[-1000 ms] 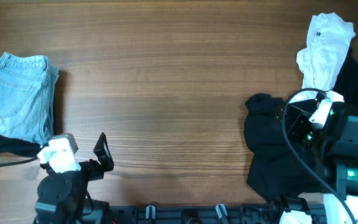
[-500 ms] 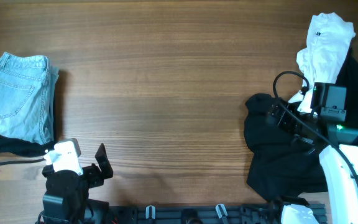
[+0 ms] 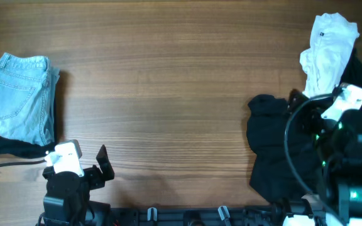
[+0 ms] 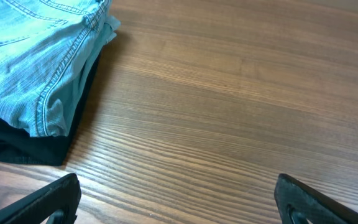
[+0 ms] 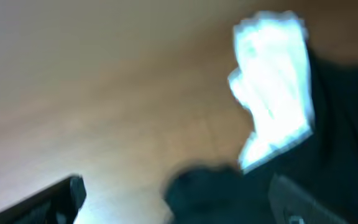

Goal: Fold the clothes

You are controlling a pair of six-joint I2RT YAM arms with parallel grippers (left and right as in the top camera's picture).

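Clothes are found at two edges of the desk [image 3: 168, 75]. A pair of light blue jeans [image 3: 17, 94] lies folded at the left edge, with a back pocket facing up. The jeans are stacked on a folded black garment [image 4: 23, 146], whose near side shows beneath them. In the left wrist view, the denim's stitched hem is seen overhanging the black layer slightly.

At the right edge, a crumpled black garment [image 3: 272, 144] is spread in an uneven heap that reaches toward the near edge. A white garment [image 3: 329, 50] is bunched at the far right corner, and its lower end touches the dark heap. More black cloth is seen just to the right of the white piece.

The left arm [image 3: 65, 188] is placed at the near edge, near the left corner and just beside the folded stack, but apart from it. Its jaws are held wide apart, with bare wood showing between the two tips.

The right arm [image 3: 354, 188] is positioned above the crumpled black garment at the near right corner, with its cable looped over the cloth. The right wrist view is heavily blurred. Its jaws can still be made out set wide apart, with the dark heap and the white piece visible beyond them. The tips do not touch the cloth.
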